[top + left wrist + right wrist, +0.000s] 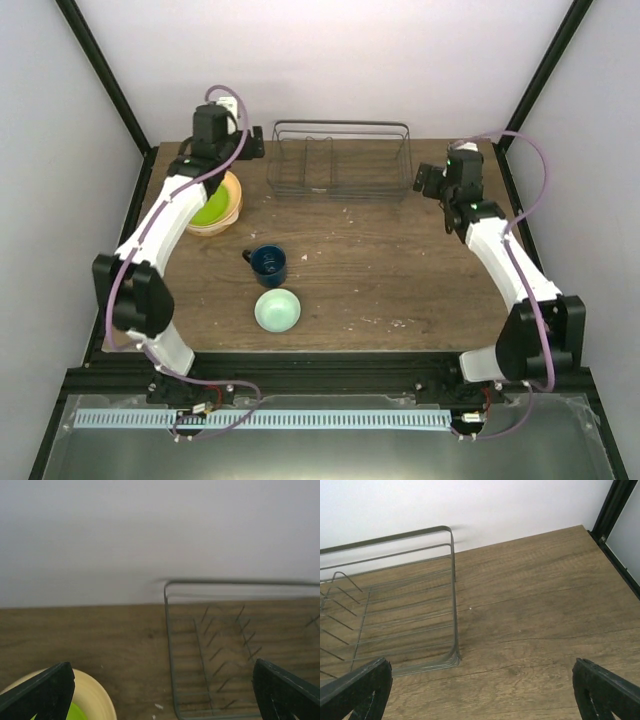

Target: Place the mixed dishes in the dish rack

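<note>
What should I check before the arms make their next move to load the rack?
1. Dish rack free of dishes: ok.
2. Left gripper open, holding nothing: ok.
3. Right gripper open, holding nothing: ok.
4. Blue mug upright, mint bowl mouth up: ok.
5. Number of plates in the plate stack: cannot tell, the left arm covers part of it.
</note>
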